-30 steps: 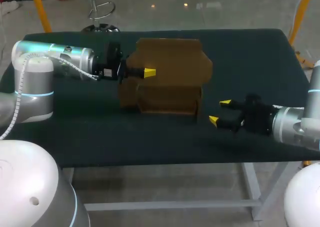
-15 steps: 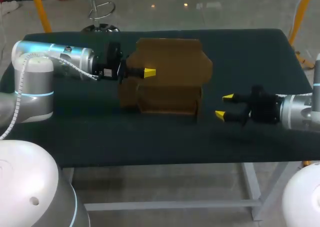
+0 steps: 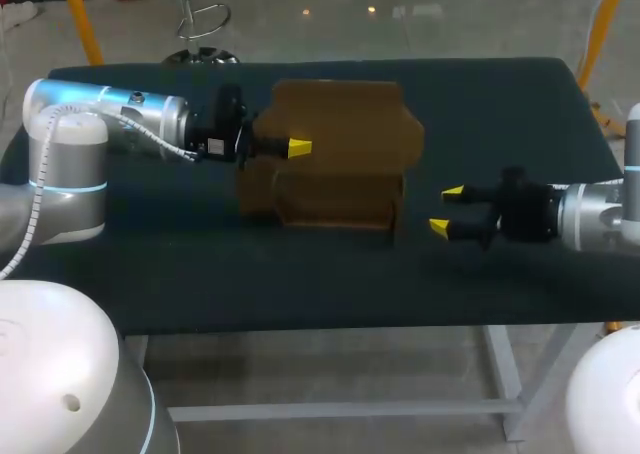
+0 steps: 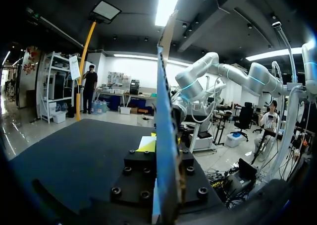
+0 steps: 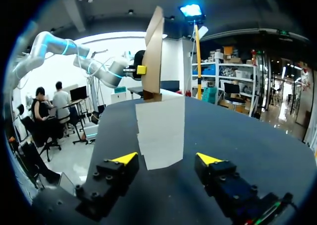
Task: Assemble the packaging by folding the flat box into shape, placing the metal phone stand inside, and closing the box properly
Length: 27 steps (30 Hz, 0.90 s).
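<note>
A brown cardboard box (image 3: 340, 174) stands half folded in the middle of the table, its tall back panel (image 3: 345, 124) upright and a low tray part in front. From the left, my left gripper (image 3: 297, 148) is shut on that panel's left edge. In the left wrist view the panel (image 4: 166, 136) runs edge-on between the left gripper's (image 4: 163, 144) yellow tips. My right gripper (image 3: 445, 210) stands open just right of the box, close above the table. In the right wrist view the box's pale side flap (image 5: 159, 131) lies ahead of the right gripper's (image 5: 166, 158) spread fingers. No phone stand shows.
The dark table top (image 3: 500, 114) stretches to the right and behind the box, with a bare strip along its front edge (image 3: 300, 319). In the right wrist view my left arm's gripper (image 5: 140, 69) shows at the upright panel.
My right gripper has drifted slightly away from the table's front edge and levelled out beside the box, its fingers a little closer together. The left gripper and box have hardly moved.
</note>
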Motion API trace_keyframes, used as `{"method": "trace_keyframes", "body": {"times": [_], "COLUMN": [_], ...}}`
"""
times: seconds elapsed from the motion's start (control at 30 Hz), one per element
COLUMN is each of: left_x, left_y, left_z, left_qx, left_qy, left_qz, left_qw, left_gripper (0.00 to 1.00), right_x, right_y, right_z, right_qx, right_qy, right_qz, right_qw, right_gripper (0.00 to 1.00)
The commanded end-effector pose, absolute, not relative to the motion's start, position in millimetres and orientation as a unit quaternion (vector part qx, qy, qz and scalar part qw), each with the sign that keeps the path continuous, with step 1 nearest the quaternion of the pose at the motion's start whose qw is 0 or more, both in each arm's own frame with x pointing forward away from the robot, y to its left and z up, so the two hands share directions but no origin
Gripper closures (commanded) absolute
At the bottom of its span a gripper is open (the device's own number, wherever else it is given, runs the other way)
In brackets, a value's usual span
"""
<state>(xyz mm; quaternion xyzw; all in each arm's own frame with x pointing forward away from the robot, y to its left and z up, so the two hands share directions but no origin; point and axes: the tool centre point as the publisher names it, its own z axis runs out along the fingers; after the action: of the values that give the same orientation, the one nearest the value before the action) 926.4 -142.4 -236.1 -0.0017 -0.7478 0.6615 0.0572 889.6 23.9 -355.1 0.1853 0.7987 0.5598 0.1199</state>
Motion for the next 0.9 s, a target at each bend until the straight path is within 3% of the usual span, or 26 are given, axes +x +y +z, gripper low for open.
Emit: {"method": "trace_keyframes", "body": {"times": [0.03, 0.9], "left_x": [926.0, 926.4], "left_y": [-142.5, -135.2], "left_z": [-238.8, -241.1], "left_qx": [-0.003, -0.007], "left_qy": [-0.753, -0.769], "left_qz": [0.655, 0.638], "left_qw": [0.057, 0.037], "left_gripper": [1.0, 1.0], "right_x": [893.4, 896.6], "right_y": [27.7, 41.9], "right_z": [-358.4, -361.6], "right_qx": [0.184, 0.19], "right_qy": [0.801, 0.806], "right_qz": [0.558, 0.55], "right_qw": [0.116, 0.111], "right_gripper": [0.21, 0.2]}}
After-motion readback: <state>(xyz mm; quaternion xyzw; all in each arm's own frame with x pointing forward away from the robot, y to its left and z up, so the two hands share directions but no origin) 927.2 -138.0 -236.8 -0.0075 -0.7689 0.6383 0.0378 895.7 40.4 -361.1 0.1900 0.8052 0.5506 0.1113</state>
